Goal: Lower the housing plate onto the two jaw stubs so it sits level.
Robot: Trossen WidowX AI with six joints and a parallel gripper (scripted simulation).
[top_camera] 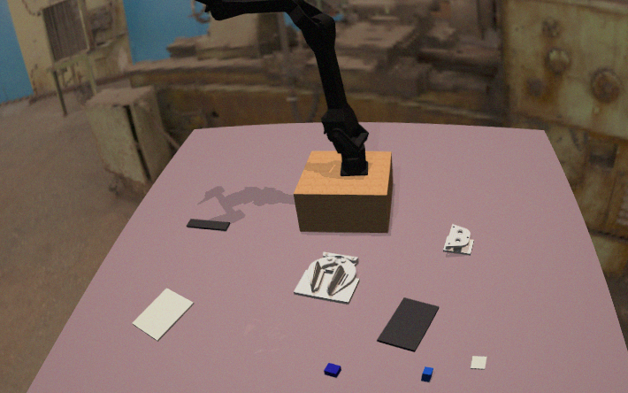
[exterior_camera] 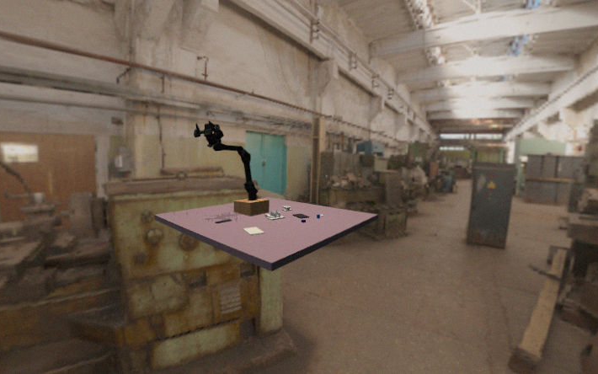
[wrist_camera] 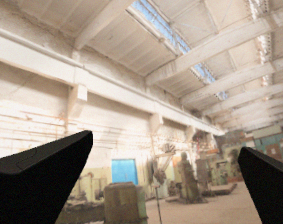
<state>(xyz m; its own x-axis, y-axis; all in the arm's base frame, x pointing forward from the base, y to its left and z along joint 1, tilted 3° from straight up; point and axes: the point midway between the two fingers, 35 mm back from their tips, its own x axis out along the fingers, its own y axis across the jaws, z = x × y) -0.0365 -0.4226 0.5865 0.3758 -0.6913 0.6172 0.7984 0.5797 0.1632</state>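
My gripper (exterior_camera: 196, 130) (wrist_camera: 166, 145) is open and empty, raised high above the table, tilted up and away from the parts. It is outside the top view. The white jaw assembly sits in front of the arm's block, with a square base plate (top_camera: 305, 288) and two upright jaws, a left jaw (top_camera: 317, 276) and a right jaw (top_camera: 337, 280), side by side. It is small in the exterior view. A white plate with two holes (top_camera: 463, 235), apparently the housing plate, leans on a small white stand right of the assembly. Pins and stubs are too small to tell.
The arm stands on a wooden block (top_camera: 346, 213) (exterior_camera: 251, 206). A black bar (top_camera: 208, 225) lies left. A cream panel (top_camera: 163, 313), a dark panel (top_camera: 408, 324), two blue blocks (top_camera: 332, 369) (top_camera: 427, 373) and a small cream square (top_camera: 478, 362) lie nearer the camera.
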